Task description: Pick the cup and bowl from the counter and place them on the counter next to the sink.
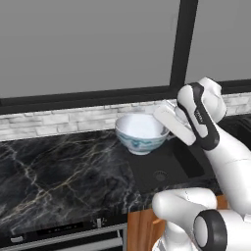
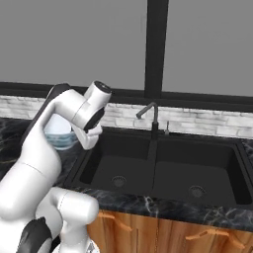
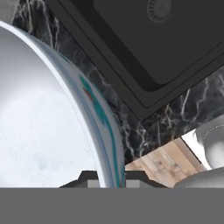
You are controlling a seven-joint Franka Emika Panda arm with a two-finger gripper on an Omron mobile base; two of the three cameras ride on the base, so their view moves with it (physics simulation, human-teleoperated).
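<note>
My gripper (image 3: pixel 109 179) is shut on the rim of the white bowl (image 3: pixel 39 131), with the blue-patterned wall running between the two fingertips. In the left base view the bowl (image 1: pixel 139 133) sits upright at the back left corner of the black sink (image 1: pixel 166 166), with the gripper (image 1: pixel 165 128) at its right rim. I cannot tell whether its foot touches the black marble counter (image 1: pixel 63 171). From the right base view the bowl (image 2: pixel 59 136) is partly hidden behind my arm, left of the sink (image 2: pixel 158 163). The cup is out of view.
A dark curved faucet (image 2: pixel 148 116) rises behind the sink's middle. A pale brick backsplash (image 1: pixel 59 122) and a window frame close off the back. An appliance front (image 1: pixel 59 235) sits under the counter at lower left, and wooden cabinet fronts (image 2: pixel 163 234) lie below the sink.
</note>
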